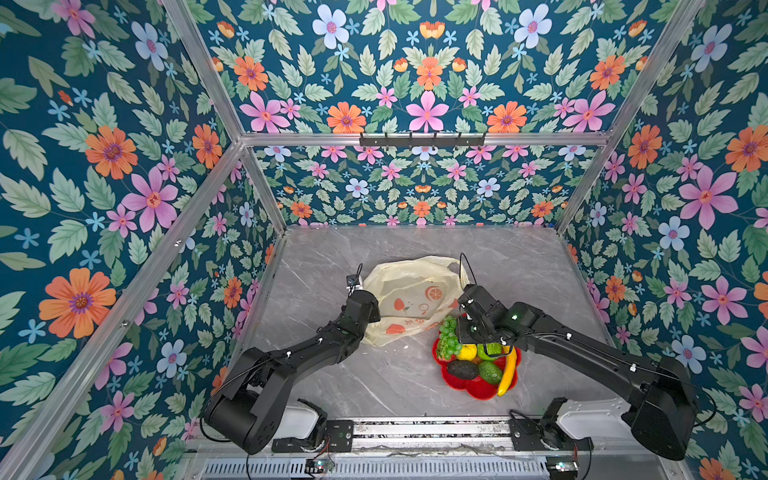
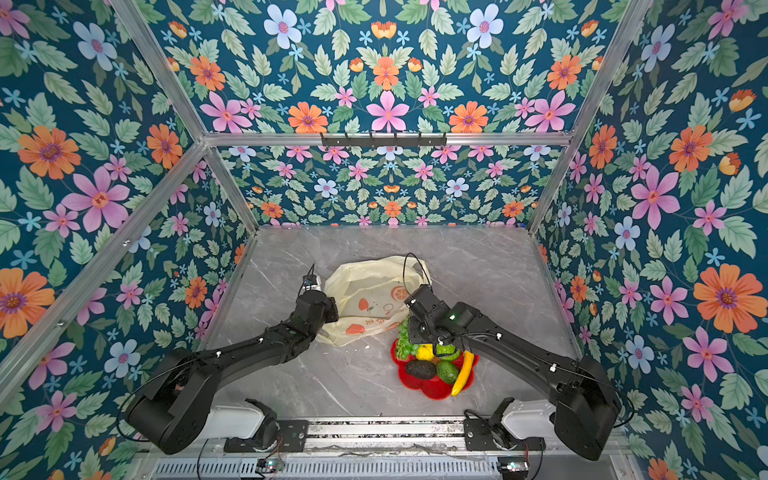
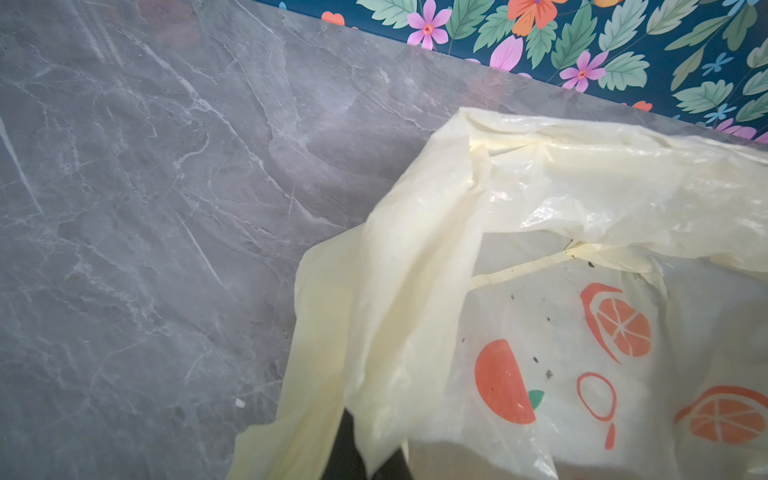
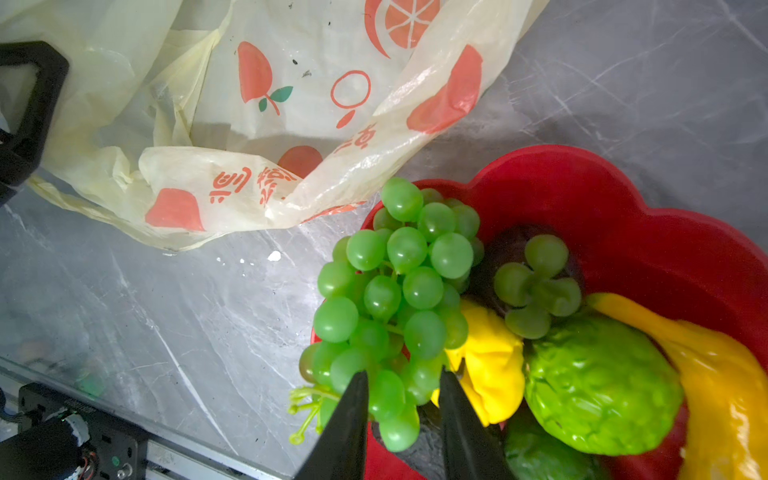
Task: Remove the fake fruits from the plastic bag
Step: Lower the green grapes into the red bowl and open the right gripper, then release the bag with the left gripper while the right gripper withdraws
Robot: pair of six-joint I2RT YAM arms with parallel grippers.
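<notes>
The pale-yellow plastic bag lies crumpled mid-table. My left gripper is shut on its near-left edge, and the film drapes over the fingers. The fake fruits lie in a red flower-shaped plate: a green grape bunch, lemon, banana, dark avocado and a bumpy green fruit. My right gripper is over the plate's far-left rim, part open around the grape bunch's lower end.
A dark mangosteen with a green cap rests in the plate behind the lemon. White crumbs dot the grey marble table between bag and plate. Floral walls close in three sides, and a metal rail runs along the front.
</notes>
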